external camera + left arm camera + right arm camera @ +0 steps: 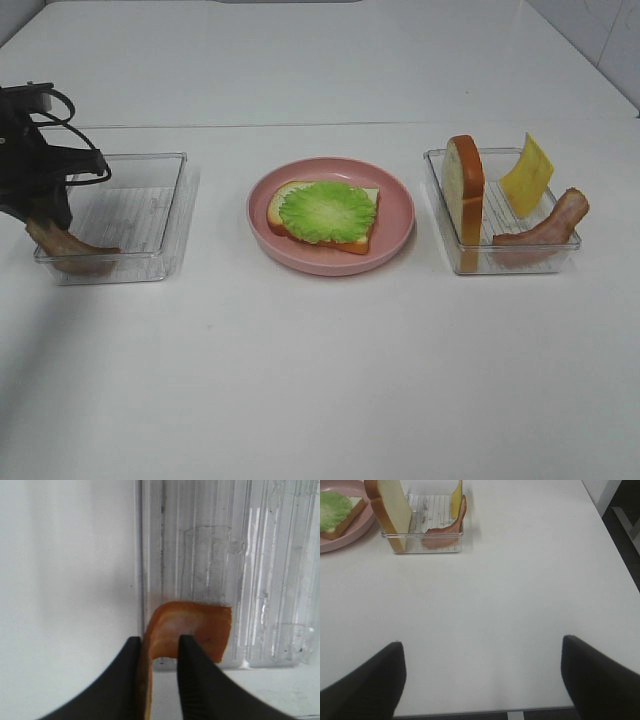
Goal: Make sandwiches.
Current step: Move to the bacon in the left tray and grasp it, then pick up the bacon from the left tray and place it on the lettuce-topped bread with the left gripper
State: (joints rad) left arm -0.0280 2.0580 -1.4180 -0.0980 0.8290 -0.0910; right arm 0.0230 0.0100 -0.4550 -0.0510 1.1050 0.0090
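Observation:
A bread slice [350,238] with a green lettuce leaf [326,210] on top lies on the pink plate [400,215] at the centre. My left gripper [48,215] is shut on one end of a brown bacon strip [85,252] at the left tray's near left corner. In the left wrist view the strip [195,627] is pinched between the dark fingers [122,680]. The right tray holds an upright bread slice [465,185], a yellow cheese square [527,175] and another bacon strip [548,226]. My right gripper [480,675] is open and empty over bare table, out of the high view.
The clear left tray [150,200] holds only the gripped bacon strip. The clear right tray [515,255] stands right of the plate. The white table runs wide in front of all three. Its right edge and a dark floor gap show in the right wrist view [620,525].

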